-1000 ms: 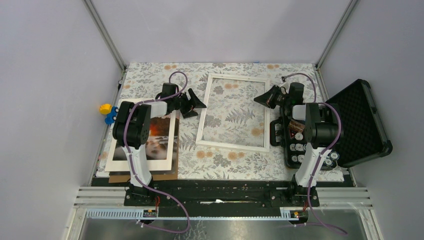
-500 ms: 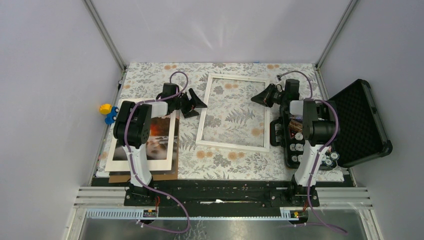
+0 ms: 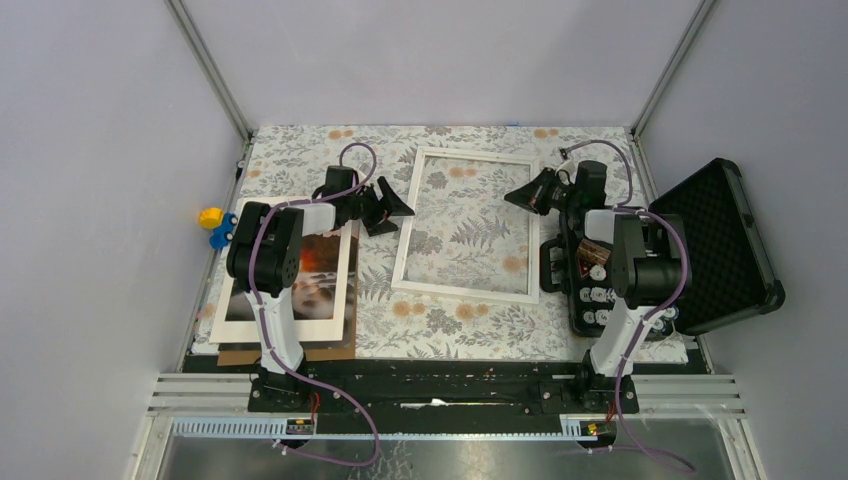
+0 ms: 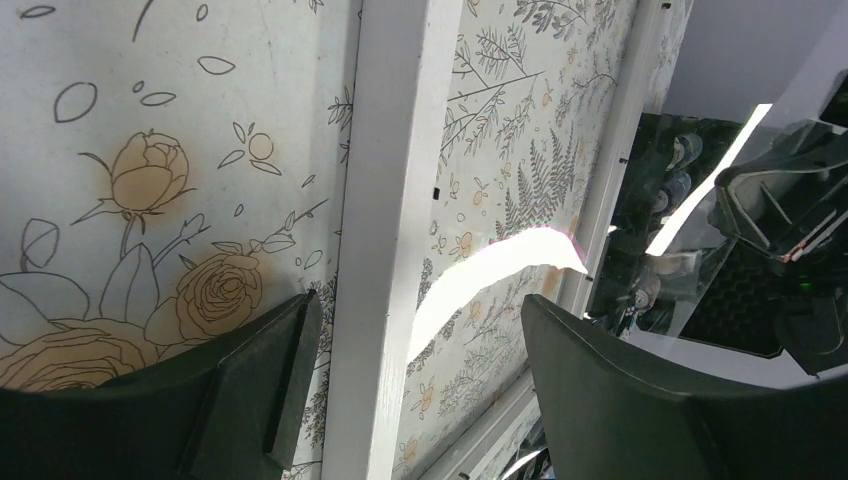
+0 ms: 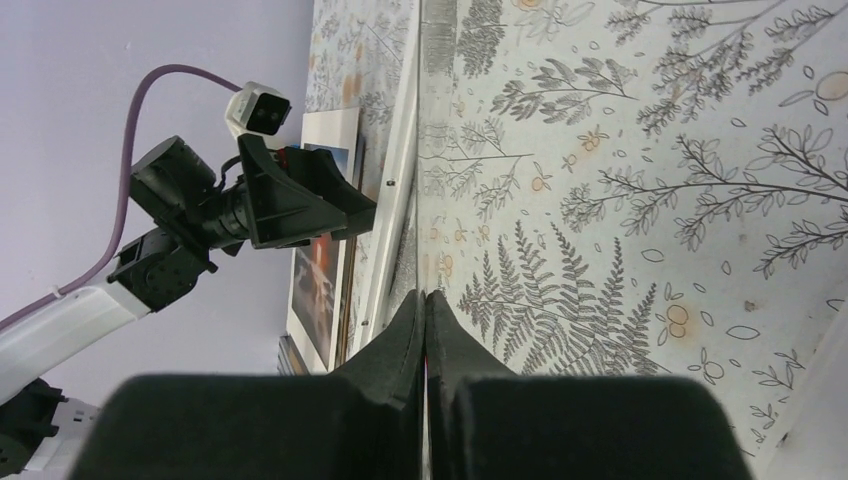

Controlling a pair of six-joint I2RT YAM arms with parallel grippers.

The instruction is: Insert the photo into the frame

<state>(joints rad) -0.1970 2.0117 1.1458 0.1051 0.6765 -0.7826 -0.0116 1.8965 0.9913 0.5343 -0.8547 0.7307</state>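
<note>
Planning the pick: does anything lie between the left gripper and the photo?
Yes. The mat lies over the photo, covering its edges; only its middle shows through the window. The open left gripper straddles the frame's left rail, beside the mat, not above the photo.

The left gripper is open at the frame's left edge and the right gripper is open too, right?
Not quite. The right gripper is shut, jaws pressed together, as the right wrist view shows. The left gripper is open at the frame's left edge.
</note>
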